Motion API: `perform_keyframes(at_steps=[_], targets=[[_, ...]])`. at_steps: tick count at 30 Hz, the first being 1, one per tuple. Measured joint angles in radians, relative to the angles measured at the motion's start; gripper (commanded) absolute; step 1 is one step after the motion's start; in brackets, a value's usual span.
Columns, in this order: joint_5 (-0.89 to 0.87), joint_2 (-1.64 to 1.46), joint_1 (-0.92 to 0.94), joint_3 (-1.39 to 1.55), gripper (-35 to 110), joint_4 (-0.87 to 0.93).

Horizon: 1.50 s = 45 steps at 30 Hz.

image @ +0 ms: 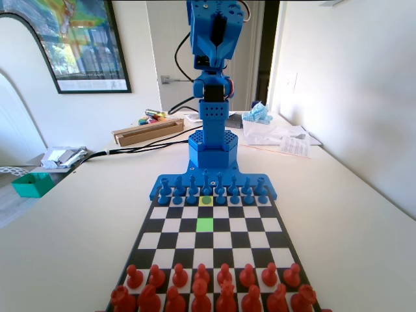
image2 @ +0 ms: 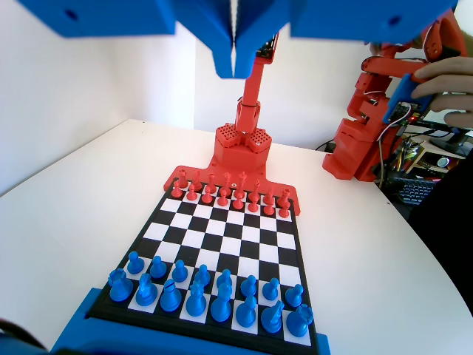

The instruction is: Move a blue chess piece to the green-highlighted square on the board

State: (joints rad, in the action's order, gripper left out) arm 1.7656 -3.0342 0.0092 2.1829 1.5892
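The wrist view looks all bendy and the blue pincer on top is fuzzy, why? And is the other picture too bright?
Wrist view: the wide lens splays the board outward, and the pincer, shut, sits so near the camera that it blurs. Fixed view: the wall behind the blue arm is washed pale by daylight, yet the green-highlighted square stays sharp and bright.

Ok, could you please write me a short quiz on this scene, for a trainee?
1. True or false: a piece stands on the green square.
2. The gripper is: A) shut on a piece, B) raised and holding nothing, C) touching a red piece.
3. Fill in: the blue pawn in the same column as the green square stands on a ___ square.
Key: 1 false; 2 B; 3 yellow.
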Motion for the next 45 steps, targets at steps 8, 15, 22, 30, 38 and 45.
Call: perform_keyframes(at_steps=[8,15,22,30,38,45], targets=[[0.000,0.000,0.000,0.000,1,0.000],[0.000,0.000,0.000,0.000,1,0.000],[0.002,0.000,0.000,0.000,1,0.000],[0.089,0.031,-0.006,-0.006,1,-0.025],[0.247,0.276,-0.040,-0.149,1,-0.031],[0.422,0.551,-0.018,-0.276,1,-0.005]])
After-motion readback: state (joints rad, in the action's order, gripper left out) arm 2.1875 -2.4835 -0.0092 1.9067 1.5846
